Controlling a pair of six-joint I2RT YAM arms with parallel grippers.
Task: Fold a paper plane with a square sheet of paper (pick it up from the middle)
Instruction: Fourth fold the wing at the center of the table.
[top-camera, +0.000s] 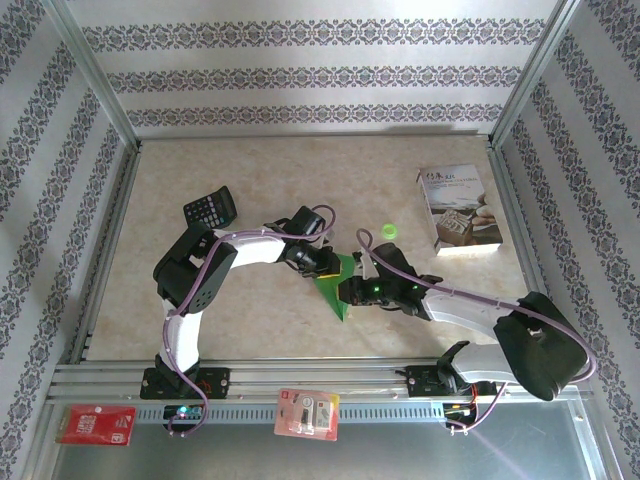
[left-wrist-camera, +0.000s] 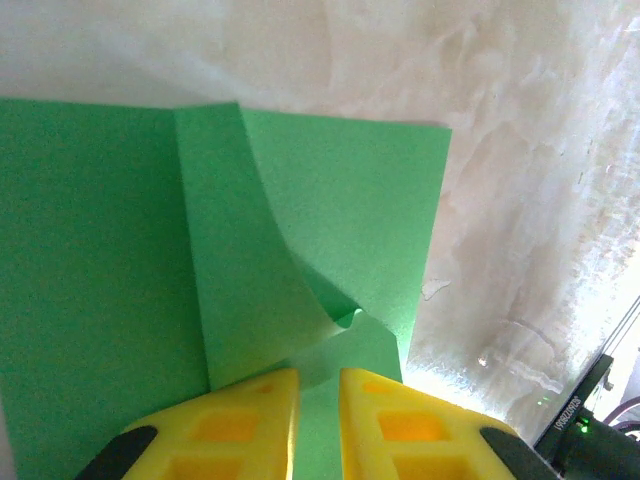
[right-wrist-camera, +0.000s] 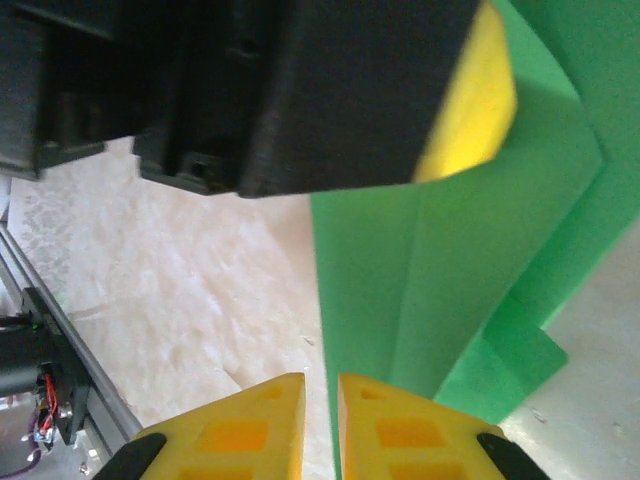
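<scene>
Left end effector and right end effector are set close together at the square sheet of paper, near the middle of the surface.

The left one's yellow fingers are drawn nearly together with the green sheet lying under their tips (one folded flap is curled up off the rest). The right one's jaws are almost together at the sheet's edge, and whether paper is gripped there cannot be told. The sheet is seen partly off the surface, well apart from the calculator and the booklet.
</scene>
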